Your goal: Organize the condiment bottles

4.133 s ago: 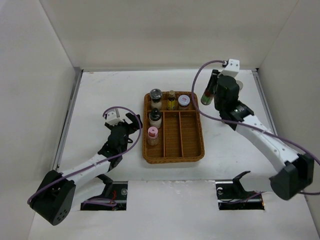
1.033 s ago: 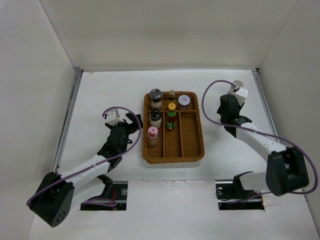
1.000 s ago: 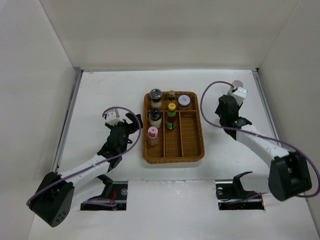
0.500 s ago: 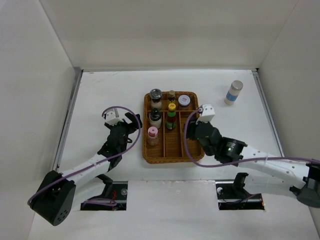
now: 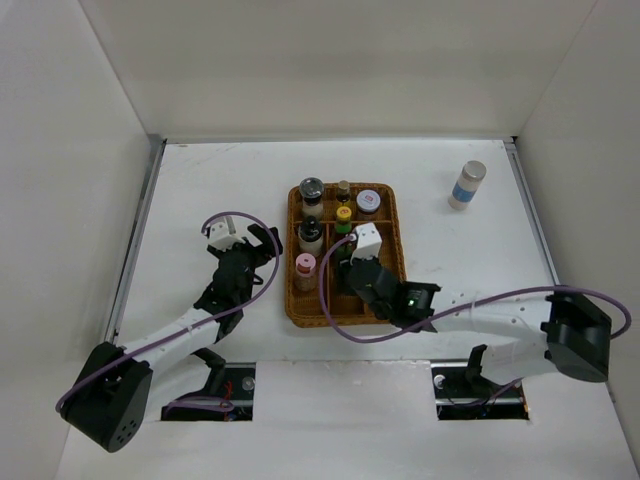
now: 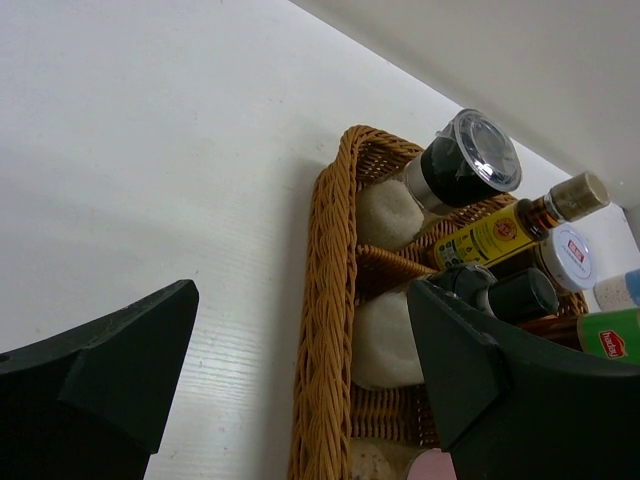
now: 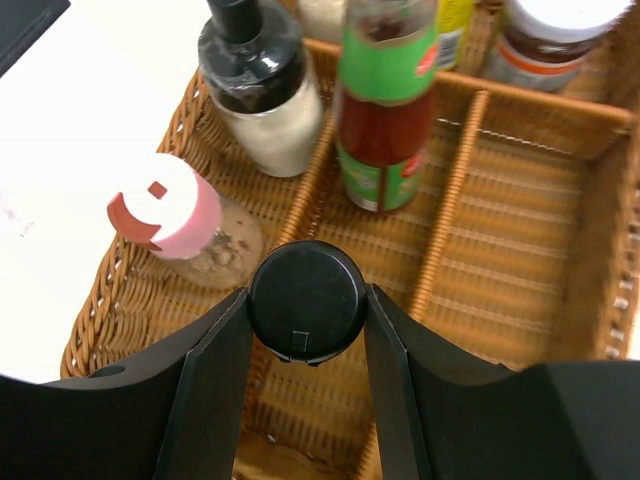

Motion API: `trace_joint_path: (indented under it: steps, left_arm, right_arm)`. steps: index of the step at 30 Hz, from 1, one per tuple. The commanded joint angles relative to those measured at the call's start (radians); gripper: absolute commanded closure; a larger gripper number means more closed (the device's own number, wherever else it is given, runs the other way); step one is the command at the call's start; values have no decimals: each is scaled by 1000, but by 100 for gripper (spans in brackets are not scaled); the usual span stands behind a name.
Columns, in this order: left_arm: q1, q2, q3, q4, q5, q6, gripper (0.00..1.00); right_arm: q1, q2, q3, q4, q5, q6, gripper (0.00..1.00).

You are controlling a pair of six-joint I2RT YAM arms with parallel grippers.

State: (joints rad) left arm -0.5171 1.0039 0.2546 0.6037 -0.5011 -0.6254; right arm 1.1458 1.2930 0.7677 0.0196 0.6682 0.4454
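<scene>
Black-capped bottle (image 7: pixel 306 297) sat pinched in my half-closed right gripper (image 7: pixel 306 312), and I judged it needed lowering upright, clear of the ten-o'clock pink-capped jar (image 7: pixel 180 225).

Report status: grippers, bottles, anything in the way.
Left gripper open beside wicker tray. Right gripper shut on black-capped bottle above tray's near end. Blue-labelled bottle out on table. No obstruction seen.

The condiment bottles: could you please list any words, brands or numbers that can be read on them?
No text can be read for sure.
Yellow-labelled bottle: dark print, too blurred.
Green-labelled bottle: white lettering on a red badge, too blurred.
Blue-labelled bottle: too small.
</scene>
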Motion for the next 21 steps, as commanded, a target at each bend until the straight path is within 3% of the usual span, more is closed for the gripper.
trace_joint_path:
  steps: [1, 10, 12, 16, 21]
  left_arm:
    - [4, -11, -8, 51, 9, -8, 13]
    - [7, 10, -5, 57, 9, -8, 13]
    - [6, 10, -6, 57, 9, -8, 13]
    - [7, 12, -5, 57, 9, -8, 13]
    - [7, 5, -6, 57, 7, -8, 13]
  right_arm:
    - [10, 55, -22, 180, -2, 3, 67]
    - [-1, 114, -54, 203, 15, 18, 65]
    - [-1, 124, -54, 201, 4, 15, 60]
    - [1, 120, -53, 192, 11, 26, 34]
    - [-11, 10, -48, 145, 18, 12, 24]
